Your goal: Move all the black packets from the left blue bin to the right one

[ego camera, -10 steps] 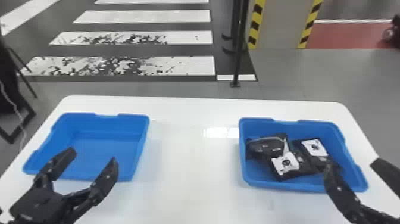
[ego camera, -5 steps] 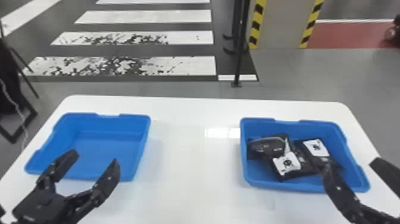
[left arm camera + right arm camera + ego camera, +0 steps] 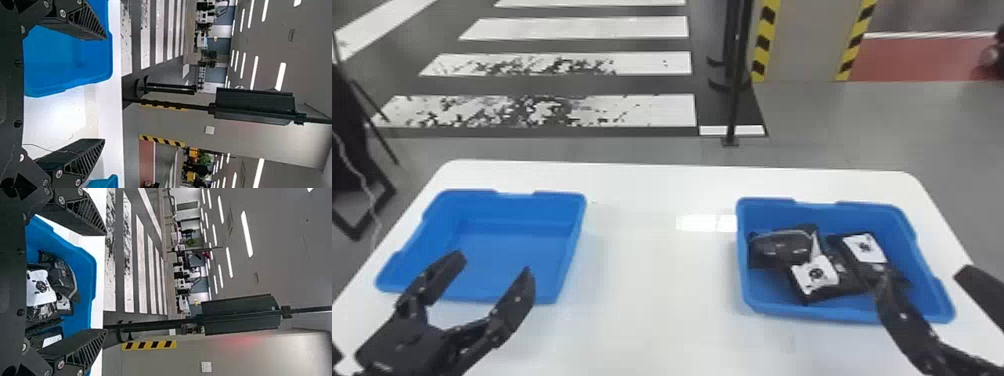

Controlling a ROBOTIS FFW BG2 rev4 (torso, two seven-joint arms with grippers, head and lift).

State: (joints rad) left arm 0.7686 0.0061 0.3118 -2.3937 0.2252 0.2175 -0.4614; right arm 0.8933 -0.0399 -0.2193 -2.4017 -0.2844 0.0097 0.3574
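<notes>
In the head view my left gripper (image 3: 494,270) stands open over the near edge of the left blue bin (image 3: 507,252), which holds nothing. My right gripper (image 3: 922,285) is open at the near right corner of the right blue bin (image 3: 837,315). Several black packets with white labels, such as one black packet (image 3: 779,247), lie heaped in that bin. The left wrist view has the left gripper (image 3: 105,89) with nothing between its fingers. In the right wrist view, the right gripper (image 3: 106,282) is also without a load, and a black packet (image 3: 60,276) rests in the bin behind it.
Both bins stand on a white table (image 3: 657,280), with a wide stretch of tabletop between them. Beyond the table's far edge a black pole (image 3: 734,75) rises from the floor.
</notes>
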